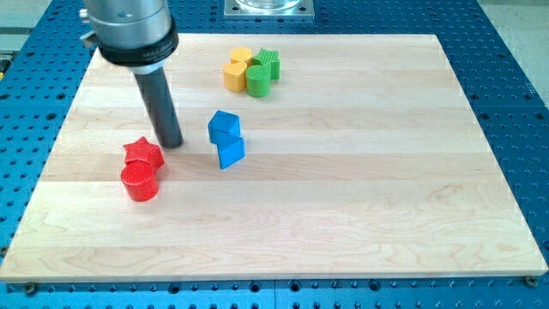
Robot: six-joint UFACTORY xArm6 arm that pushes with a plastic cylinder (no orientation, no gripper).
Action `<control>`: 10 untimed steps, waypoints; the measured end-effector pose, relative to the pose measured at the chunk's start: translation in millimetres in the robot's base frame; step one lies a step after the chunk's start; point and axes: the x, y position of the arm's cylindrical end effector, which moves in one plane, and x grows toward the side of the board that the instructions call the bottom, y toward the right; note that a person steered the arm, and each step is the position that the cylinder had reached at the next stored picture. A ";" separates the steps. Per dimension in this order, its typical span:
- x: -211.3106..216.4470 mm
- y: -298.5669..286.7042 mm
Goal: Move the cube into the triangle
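My tip [171,142], a bare rod with no pincer, stands left of the blue cube [224,125], which touches the blue triangle [231,152]; judged nearly done, needing a slight nudge.

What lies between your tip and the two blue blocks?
Nothing: in the camera view, only bare wood separates my tip from the blue cube and blue triangle.
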 end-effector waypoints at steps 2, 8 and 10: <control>-13.4 20.1; -11.8 56.6; -20.7 41.8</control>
